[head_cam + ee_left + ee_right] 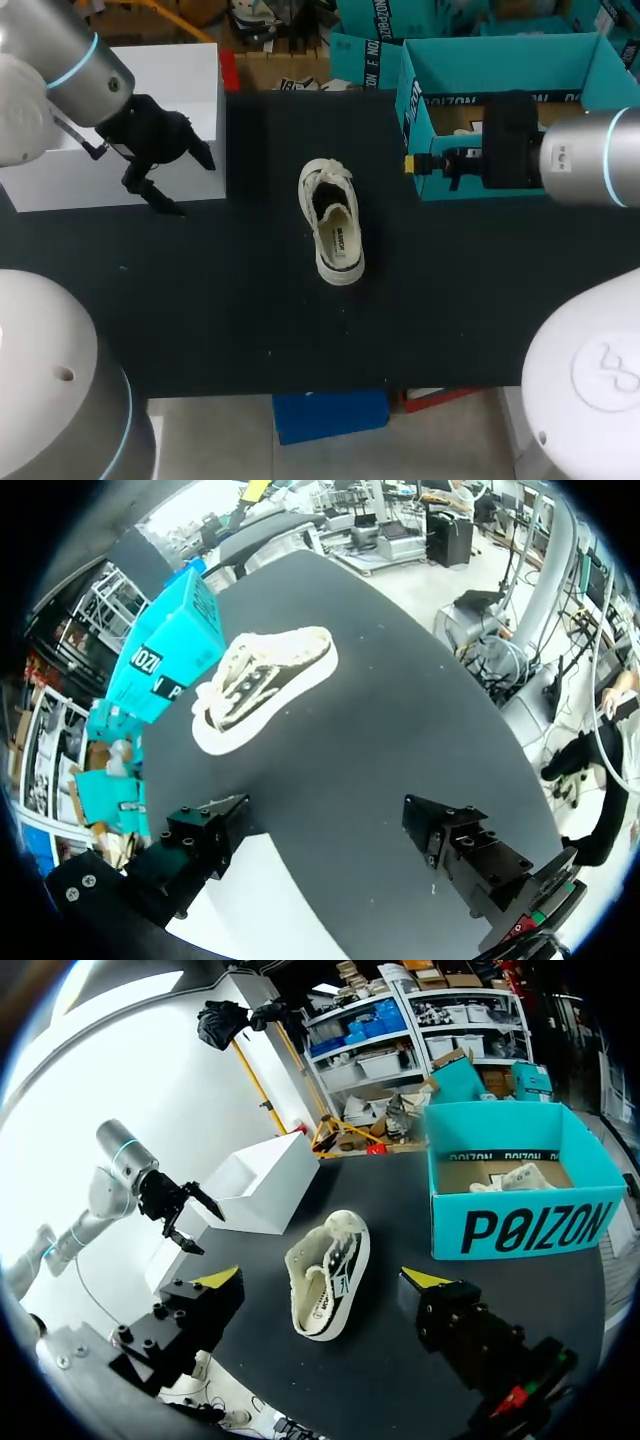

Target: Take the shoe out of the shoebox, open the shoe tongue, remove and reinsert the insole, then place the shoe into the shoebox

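Meanwhile | left gripper (325,810) and right gripper (322,1280) both released, well apart from shoe (333,222) mid-table | risk: unpinned shoe may skid under a one-sided pull

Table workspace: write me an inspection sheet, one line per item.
surface: black table, bare around the shoe.
job's things: white shoe out of the box, sole down mid-table, untouched; teal shoebox open, another white shoe inside.
clutter: white box by the left arm.
grippers: left gripper open, empty; right gripper open, empty, beside the shoebox.
cables: thin lead at the left wrist.
surroundings: storage shelves, lab equipment, people.
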